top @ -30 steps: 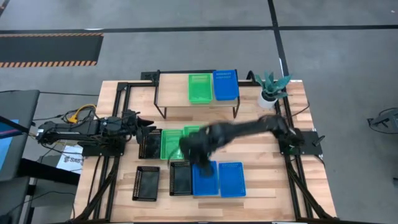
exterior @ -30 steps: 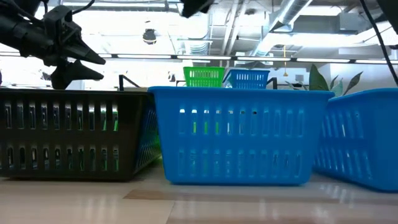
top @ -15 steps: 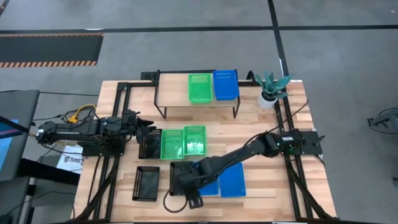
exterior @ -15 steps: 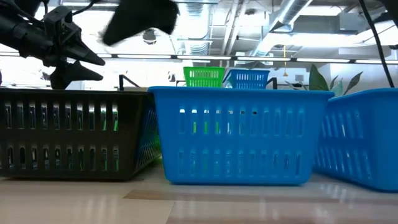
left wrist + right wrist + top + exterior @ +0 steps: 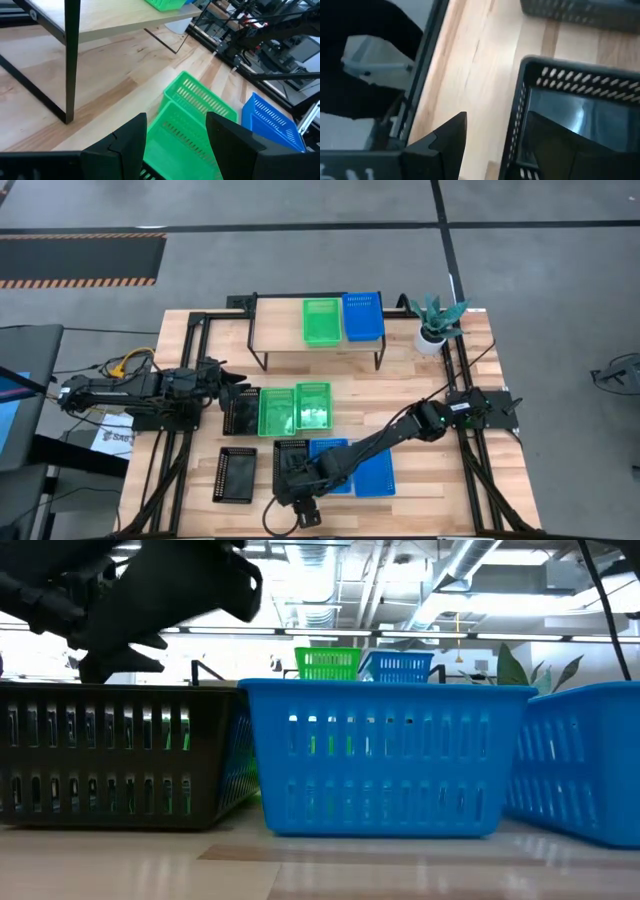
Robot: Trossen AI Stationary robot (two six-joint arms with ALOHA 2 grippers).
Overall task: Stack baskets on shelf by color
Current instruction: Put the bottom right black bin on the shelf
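On the shelf (image 5: 290, 350) stand a green basket (image 5: 322, 321) and a blue basket (image 5: 363, 316). The table holds a black basket (image 5: 240, 411), two green baskets (image 5: 277, 411) (image 5: 313, 405), two more black baskets (image 5: 236, 474) (image 5: 291, 460) and two blue ones (image 5: 373, 470) (image 5: 335, 448). My right gripper (image 5: 300, 505) (image 5: 496, 116) is open at the near short wall (image 5: 514, 127) of the middle black basket, one finger inside and one outside. My left gripper (image 5: 232, 388) (image 5: 176, 116) hangs open above the far end of the far black basket.
A potted plant (image 5: 436, 320) stands right of the shelf. Black frame rails (image 5: 200, 380) run along the table's sides. The table's near edge (image 5: 427, 75) lies just beyond my right gripper. Bare wood (image 5: 330, 370) shows between the shelf and the far row of baskets.
My right arm has swung from above the left blue basket toward the table's near edge and leftward, ending low at the near end of the middle black basket. No basket has moved.
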